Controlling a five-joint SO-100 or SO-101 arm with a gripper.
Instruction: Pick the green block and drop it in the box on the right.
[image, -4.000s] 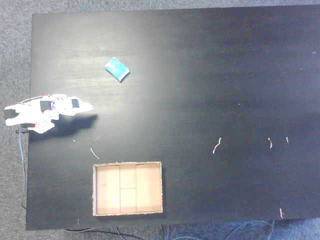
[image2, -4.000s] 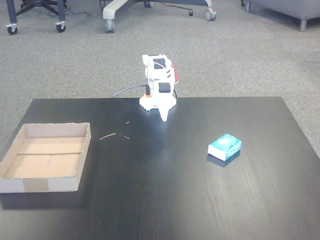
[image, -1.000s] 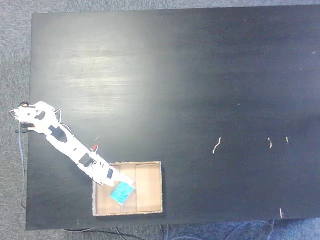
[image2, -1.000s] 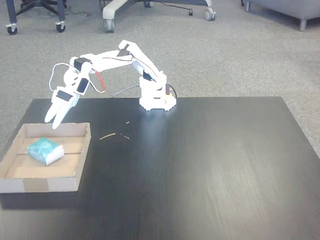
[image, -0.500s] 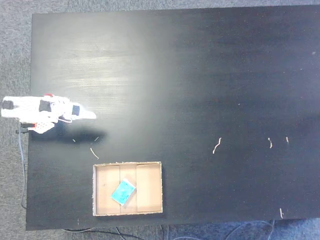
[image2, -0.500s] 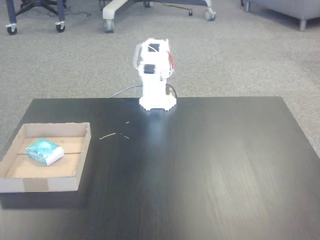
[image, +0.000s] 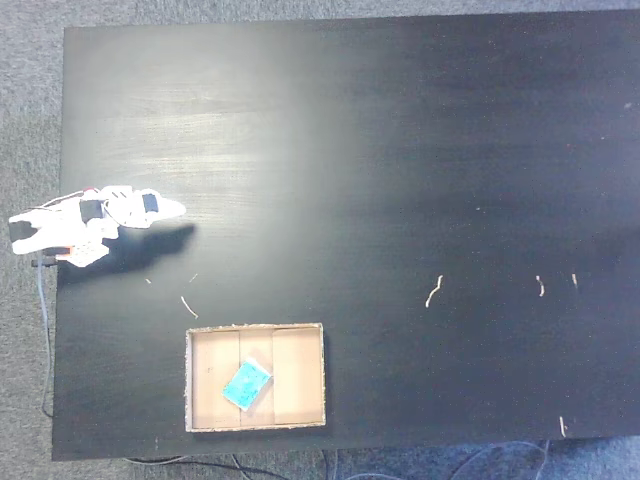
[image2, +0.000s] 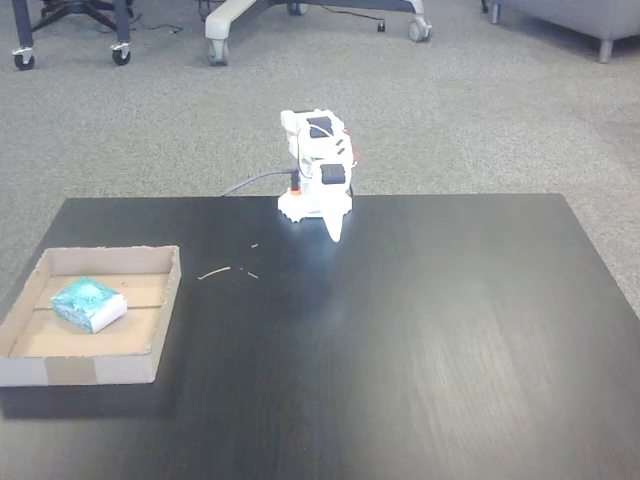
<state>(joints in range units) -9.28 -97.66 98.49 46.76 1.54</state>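
Grey carpet surrounds your wide black wood-grain table (image: 400, 150), and in the fixed view from the front you can see chair casters (image2: 120, 55) and a white wheeled base (image2: 300, 15) on the floor behind it.

Half a second ago your white arm stood taller over its base; now it is folded low at the table's edge, with the fingers (image2: 334, 232) tipped down toward the tabletop, just as it sat four seconds ago. The fingers (image: 172, 209) come together to a single point with nothing between them, so they look closed and empty.

The small flat teal block with a pale edge (image: 246, 384) has gone from the open table, where it lay four seconds ago, into the shallow tan cardboard box with the rough pale rim (image: 322, 375). It lies at a slant on the box floor near the middle in the fixed view from above, and toward the back left part in the front view (image2: 88, 304), well apart from the arm. One second ago the fingers hung over the box; they are now far from it.

By that reading your task looks finished: block delivered, arm parked. Small pale scraps (image: 432, 291) lie scattered on the table.

I can read no brand, label or writing on the block, the box or the arm.
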